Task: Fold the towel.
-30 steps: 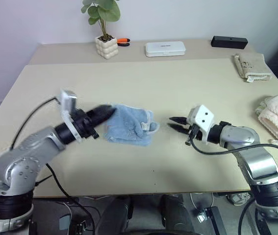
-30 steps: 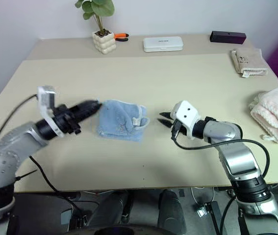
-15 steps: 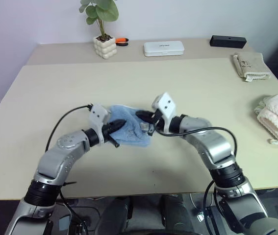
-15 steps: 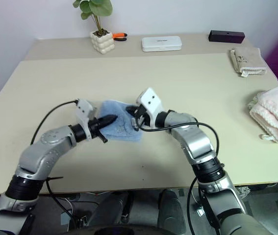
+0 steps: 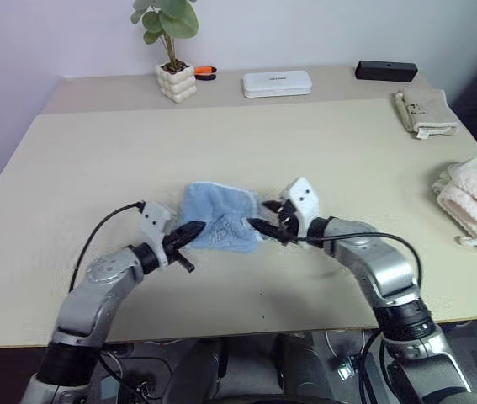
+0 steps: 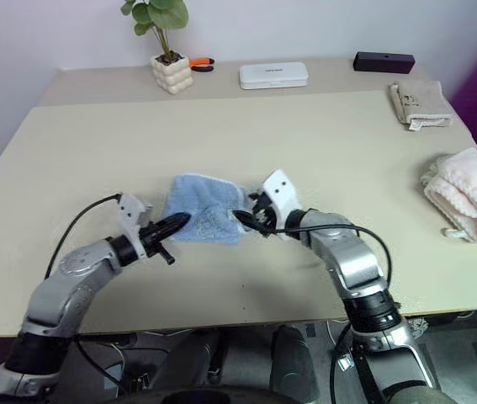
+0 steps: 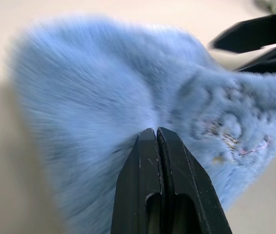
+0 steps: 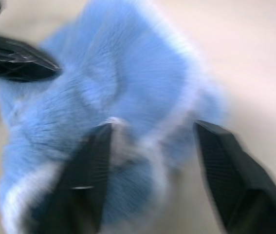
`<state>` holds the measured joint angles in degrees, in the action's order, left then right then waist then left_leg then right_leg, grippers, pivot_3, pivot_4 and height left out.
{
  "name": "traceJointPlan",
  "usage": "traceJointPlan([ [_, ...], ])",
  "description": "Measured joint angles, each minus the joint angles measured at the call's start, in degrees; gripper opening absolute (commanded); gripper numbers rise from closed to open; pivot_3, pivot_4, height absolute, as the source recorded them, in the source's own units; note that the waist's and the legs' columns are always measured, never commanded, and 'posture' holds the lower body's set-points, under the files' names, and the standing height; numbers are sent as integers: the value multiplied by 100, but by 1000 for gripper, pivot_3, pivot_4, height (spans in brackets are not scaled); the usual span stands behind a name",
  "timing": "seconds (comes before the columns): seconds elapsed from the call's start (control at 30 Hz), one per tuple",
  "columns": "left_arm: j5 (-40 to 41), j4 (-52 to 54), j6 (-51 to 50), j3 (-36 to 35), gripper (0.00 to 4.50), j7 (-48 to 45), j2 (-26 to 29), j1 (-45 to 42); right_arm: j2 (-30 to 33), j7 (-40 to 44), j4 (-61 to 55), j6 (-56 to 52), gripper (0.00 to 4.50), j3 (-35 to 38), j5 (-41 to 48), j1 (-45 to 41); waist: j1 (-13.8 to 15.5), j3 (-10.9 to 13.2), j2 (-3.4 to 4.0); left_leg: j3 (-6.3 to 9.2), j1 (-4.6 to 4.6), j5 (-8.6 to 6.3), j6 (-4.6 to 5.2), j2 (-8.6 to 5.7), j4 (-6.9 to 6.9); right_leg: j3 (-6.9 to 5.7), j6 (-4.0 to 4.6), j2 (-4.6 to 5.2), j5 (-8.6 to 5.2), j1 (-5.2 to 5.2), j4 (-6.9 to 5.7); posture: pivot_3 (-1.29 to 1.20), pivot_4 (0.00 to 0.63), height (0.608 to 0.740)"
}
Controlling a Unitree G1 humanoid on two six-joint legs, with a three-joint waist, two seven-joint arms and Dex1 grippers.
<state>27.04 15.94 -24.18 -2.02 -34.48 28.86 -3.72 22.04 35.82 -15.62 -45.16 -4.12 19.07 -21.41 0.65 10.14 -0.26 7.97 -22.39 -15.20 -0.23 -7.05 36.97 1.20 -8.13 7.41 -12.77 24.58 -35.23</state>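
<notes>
Towel point(image 5: 217, 219) on table point(image 5: 331, 151), between hands

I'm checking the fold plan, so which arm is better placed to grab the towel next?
Probably the right. The right gripper is open, fingers straddling the towel edge. The left gripper is shut, tips against the cloth, apparently pinching nothing.

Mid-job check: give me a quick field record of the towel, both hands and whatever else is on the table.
towel: light blue, partly folded, lying near the front middle of the table
left hand: shut, tips against the towel's near left edge
right hand: open, fingers straddling the towel's right edge
right side: pink towel, beige cloth
back: potted plant, white case, black box
</notes>
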Motion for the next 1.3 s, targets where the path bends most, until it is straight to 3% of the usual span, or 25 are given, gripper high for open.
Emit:
traceJointPlan([
  [0.13,71,286,244,-514,0,-427,435,527,-73,-233,-303,-1146,4481,604,655,259,-1,1,2,-1,0,-2,1,1,-4,1,1,0,-1,1,3,0,150,740],
  [0.3,163,553,333,-646,0,-879,670,800,-877,-790,-242,-2309,4481,1240,1387,211,8,3,6,-1,-1,-3,2,1,-3,0,4,1,1,0,2,0,150,740],
  [0.6,115,774,319,-504,0,-736,450,764,-1790,-1372,465,-2985,4481,1251,1739,-376,-27,3,6,-1,0,-3,2,1,-5,-1,5,0,3,2,1,0,150,740],
  [0.67,101,844,309,-398,0,-657,398,738,-1886,-1417,741,-2863,3930,1135,1695,-552,-47,2,6,0,2,-3,1,2,-5,-1,7,-2,4,2,-1,0,150,740],
  [0.77,89,909,288,-314,0,-620,356,725,-2004,-1463,1042,-2733,2658,1065,1664,-603,-101,2,7,0,2,-2,1,2,-10,-1,7,-3,4,4,-2,0,150,740],
  [0.93,57,944,212,-313,0,-511,354,718,-2102,-1497,1112,-2713,20,1215,1815,-630,-145,2,7,0,1,-2,1,2,-13,-1,7,-3,4,7,-1,0,150,740],
  [1.1,47,1005,208,-306,0,-485,353,717,-2189,-1665,1056,-2496,20,1650,2092,-686,-137,4,9,0,0,-2,1,2,-13,-1,7,-3,4,7,-1,0,150,740],
  [1.3,34,985,204,-267,0,-460,311,584,-1497,-2470,1170,-1180,20,3280,2225,-1622,-125,8,16,1,0,-2,1,0,-13,-3,6,-3,4,5,1,0,150,740],
])
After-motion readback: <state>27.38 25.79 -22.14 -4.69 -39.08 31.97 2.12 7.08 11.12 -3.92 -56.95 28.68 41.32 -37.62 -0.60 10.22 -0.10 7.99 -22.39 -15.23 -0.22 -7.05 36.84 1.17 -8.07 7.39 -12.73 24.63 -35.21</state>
